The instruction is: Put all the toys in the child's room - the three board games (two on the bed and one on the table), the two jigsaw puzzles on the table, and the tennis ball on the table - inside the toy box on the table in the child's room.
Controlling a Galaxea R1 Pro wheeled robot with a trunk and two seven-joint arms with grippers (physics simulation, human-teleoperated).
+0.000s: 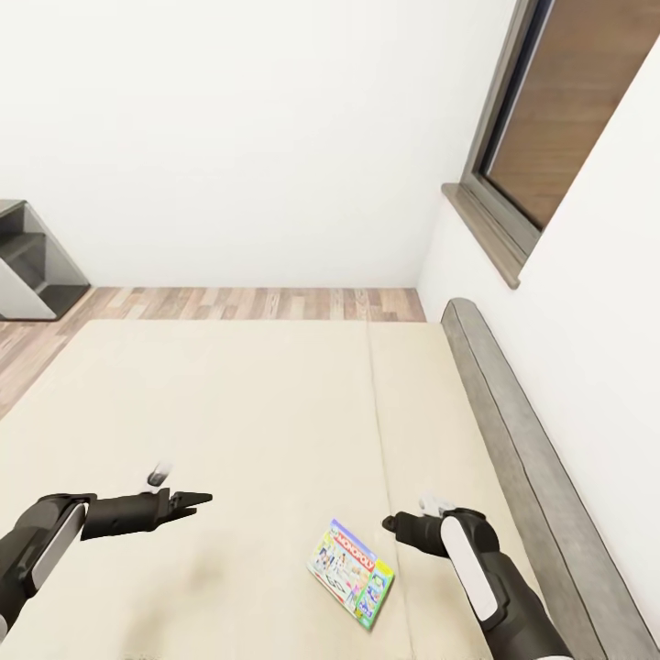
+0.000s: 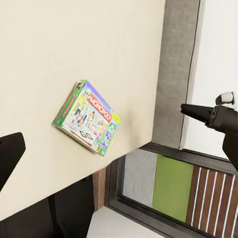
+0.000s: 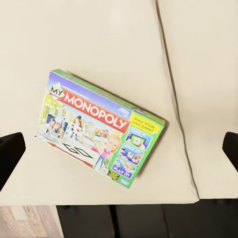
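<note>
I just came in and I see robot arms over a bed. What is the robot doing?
The robot is leaning over the bed, where a Monopoly box lies flat near the edge. Its right gripper hangs above the box with its fingers spread wide, holding nothing. The left gripper hovers off to the side, not touching the box. Nothing is picked up yet.

Plain white walls (image 1: 257, 137), wood-plank floor (image 1: 257, 302), brown-framed window (image 1: 550, 119), grey padded headboard (image 1: 532, 477), dark grey shelf unit (image 1: 32, 261)
</note>
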